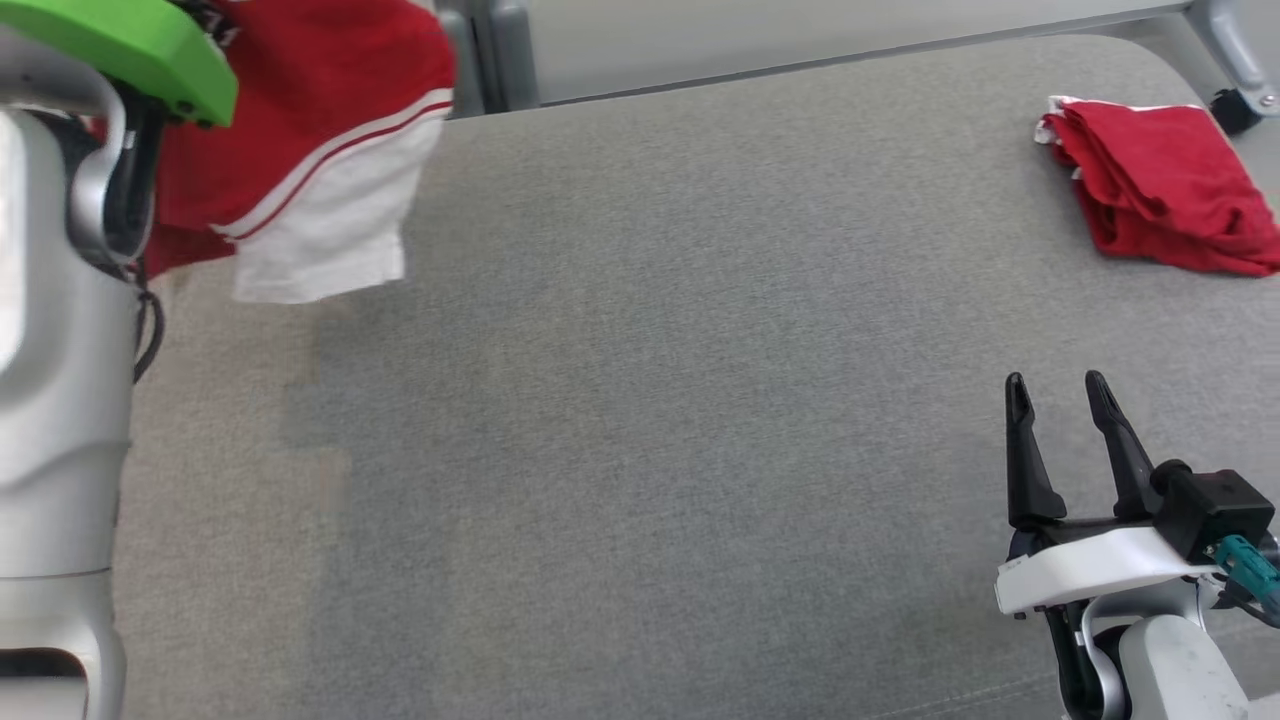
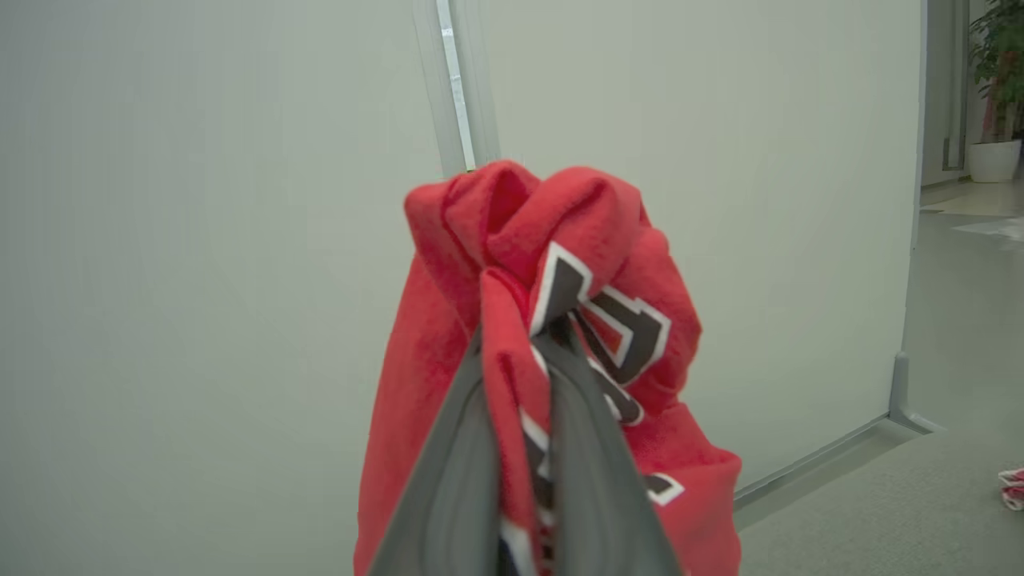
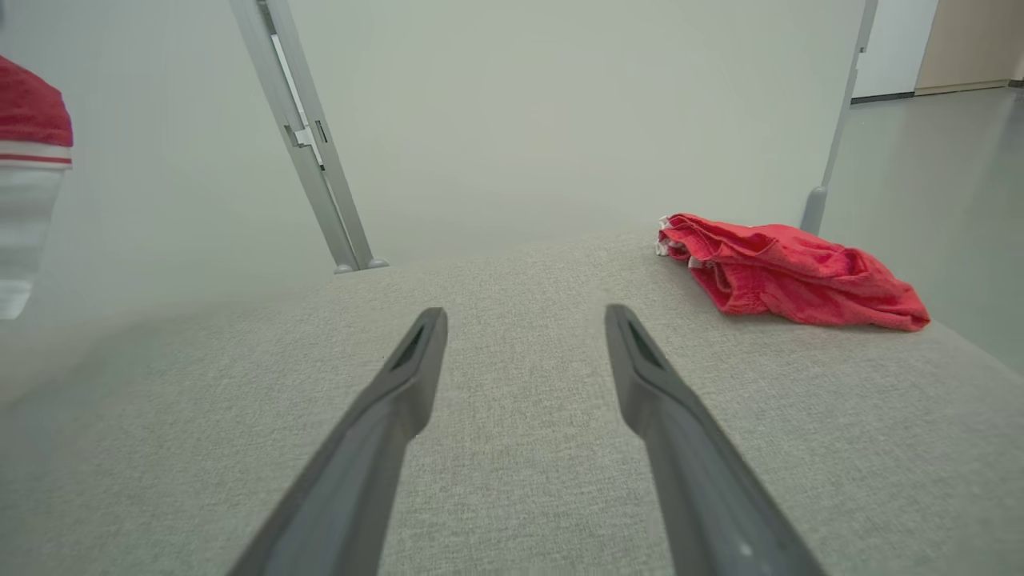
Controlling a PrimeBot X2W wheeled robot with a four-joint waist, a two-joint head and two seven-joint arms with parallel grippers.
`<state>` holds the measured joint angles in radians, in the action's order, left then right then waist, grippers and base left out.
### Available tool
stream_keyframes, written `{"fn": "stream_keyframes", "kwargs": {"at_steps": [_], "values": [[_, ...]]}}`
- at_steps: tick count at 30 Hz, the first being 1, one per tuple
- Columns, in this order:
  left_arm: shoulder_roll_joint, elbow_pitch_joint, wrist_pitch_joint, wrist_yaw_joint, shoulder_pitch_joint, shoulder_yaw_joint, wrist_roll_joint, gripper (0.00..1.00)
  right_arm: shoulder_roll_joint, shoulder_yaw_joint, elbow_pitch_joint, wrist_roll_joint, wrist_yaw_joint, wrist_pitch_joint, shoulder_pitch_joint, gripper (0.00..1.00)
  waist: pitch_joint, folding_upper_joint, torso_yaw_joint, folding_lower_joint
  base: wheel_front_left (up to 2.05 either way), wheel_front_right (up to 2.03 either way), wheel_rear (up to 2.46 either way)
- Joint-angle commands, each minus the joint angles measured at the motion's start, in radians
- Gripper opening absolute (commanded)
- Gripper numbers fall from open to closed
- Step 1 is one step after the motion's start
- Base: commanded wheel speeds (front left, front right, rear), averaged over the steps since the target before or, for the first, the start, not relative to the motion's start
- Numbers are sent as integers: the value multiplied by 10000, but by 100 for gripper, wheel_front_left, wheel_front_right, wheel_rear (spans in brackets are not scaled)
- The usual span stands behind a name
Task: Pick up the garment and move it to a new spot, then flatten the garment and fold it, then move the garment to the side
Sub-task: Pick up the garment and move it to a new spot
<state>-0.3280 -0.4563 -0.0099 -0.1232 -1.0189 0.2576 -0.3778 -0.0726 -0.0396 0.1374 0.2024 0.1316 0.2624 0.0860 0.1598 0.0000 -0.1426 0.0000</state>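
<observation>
Red garment (image 1: 320, 170) was up in the left pincer (image 2: 520, 346); the right pincer (image 1: 1056, 388) was empty.

Left pincer was clenched on a bunched fold of the garment, the cloth pinched between its two fingers (image 2: 456, 472). Black-and-white lettering showed beside the tips. The garment hung at the far left of the grey fabric surface (image 1: 650, 400), next to the left arm (image 1: 60, 400). Its white hem with a thin red stripe was lowest, and it appeared to hang clear of the surface. Right pincer was released, fingers spread with nothing between them, low over the near right of the surface and pointing away from the robot. A second red cloth (image 1: 1160, 185) lay folded and rumpled at the far right corner, well apart from both pincers. A pale wall panel (image 3: 520, 120) stood behind the surface.
</observation>
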Motion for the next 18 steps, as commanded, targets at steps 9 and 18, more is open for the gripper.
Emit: {"fn": "stream_keyframes", "kwargs": {"at_steps": [9,18], "values": [[1279,423,14,134,1198,825,-364,0,142,-23,6,131,-19,30,-257,100,-360,0,-1215,0,0,0,0],[2371,-631,-606,197,3435,1736,-653,0,185,6,64,139,-19,30,-295,100,-338,0,-1182,0,0,0,0]]}}
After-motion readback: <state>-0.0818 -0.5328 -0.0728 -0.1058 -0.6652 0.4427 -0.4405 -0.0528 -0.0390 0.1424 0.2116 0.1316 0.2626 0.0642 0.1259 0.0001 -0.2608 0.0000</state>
